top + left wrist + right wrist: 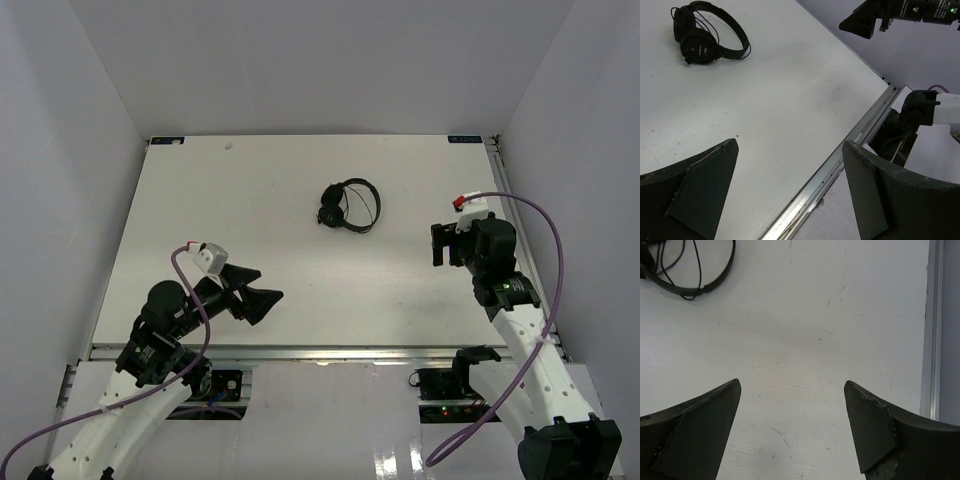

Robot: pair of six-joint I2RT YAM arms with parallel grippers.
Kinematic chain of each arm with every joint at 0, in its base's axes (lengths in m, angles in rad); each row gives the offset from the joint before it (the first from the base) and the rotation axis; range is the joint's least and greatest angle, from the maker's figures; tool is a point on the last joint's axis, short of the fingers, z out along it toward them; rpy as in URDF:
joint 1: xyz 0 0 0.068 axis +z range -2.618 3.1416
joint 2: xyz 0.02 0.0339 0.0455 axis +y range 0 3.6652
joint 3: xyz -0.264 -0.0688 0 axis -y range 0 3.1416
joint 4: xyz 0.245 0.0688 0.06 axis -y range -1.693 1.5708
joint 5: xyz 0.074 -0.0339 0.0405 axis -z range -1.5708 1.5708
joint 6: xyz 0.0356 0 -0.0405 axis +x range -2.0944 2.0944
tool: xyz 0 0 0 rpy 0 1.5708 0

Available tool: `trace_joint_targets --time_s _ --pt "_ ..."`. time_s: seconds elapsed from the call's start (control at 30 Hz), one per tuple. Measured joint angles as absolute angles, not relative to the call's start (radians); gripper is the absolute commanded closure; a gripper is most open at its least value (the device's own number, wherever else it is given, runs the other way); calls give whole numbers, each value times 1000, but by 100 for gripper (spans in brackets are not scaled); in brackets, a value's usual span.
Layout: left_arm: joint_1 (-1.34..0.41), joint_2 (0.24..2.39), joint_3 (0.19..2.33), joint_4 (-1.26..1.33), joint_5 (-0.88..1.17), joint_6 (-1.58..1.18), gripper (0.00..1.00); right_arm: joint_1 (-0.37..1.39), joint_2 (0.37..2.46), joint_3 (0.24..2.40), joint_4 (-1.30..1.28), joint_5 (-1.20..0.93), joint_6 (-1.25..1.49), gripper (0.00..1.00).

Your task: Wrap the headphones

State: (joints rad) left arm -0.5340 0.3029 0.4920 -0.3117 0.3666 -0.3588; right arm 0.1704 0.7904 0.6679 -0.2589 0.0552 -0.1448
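Two sets of fingers, both spread wide, both empty. From above: headphones [350,205] flat on the table [250,190] toward the far middle, cable looped within the headband; left fingers [265,298] near the front edge, right fingers [438,235] off to the right, each well apart from the headphones. From the left wrist: headphones [699,46] at upper left, far beyond the left fingers [700,195]. From the right wrist: headband and cable at the top left corner, right fingers [695,440] above the table.

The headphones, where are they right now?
In the top view the headphones lie on the table, a little right of centre toward the far edge, nearer the right gripper than the left gripper, touching neither.
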Motion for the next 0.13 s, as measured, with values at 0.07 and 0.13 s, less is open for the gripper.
trace_joint_targets --time_s 0.07,0.13 --pt "-534 283 488 -313 366 -356 2 147 772 646 -288 38 -160 10" --pt "-534 278 488 -311 366 -353 2 135 765 638 -307 12 -173 10"
